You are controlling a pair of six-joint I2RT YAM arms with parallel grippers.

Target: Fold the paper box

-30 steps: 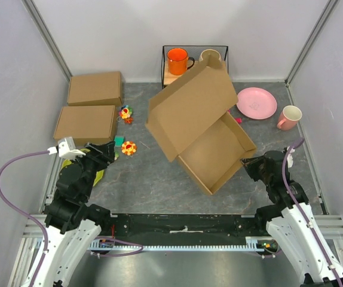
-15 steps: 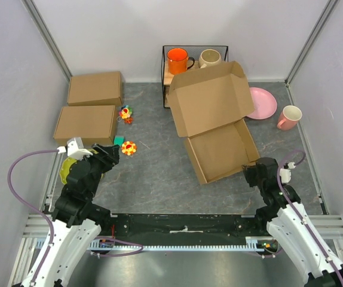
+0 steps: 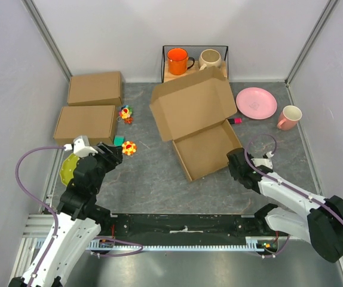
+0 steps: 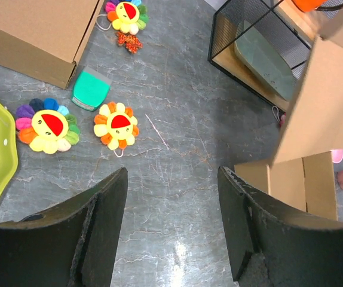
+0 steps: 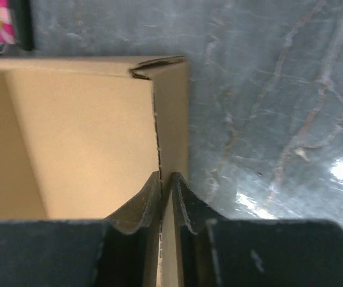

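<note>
Right gripper [image 5: 166, 178]: pinching the paper box [image 3: 207, 152] wall — near-right corner, lid raised.
Left gripper [image 4: 171, 174]: spread, above the counter [image 4: 177, 119].

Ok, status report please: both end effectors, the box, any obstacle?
Left end effector open, empty, over table. Right end effector shut on paper box wall. Lid half raised, not closed. Wire rack just behind lid.

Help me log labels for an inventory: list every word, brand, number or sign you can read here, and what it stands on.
No text can be read in any view.
Paper box: plain brown, no print.
Orange mug and pink mug: no print visible.
Pink plate: a faint mark at its centre, too small to read.
</note>
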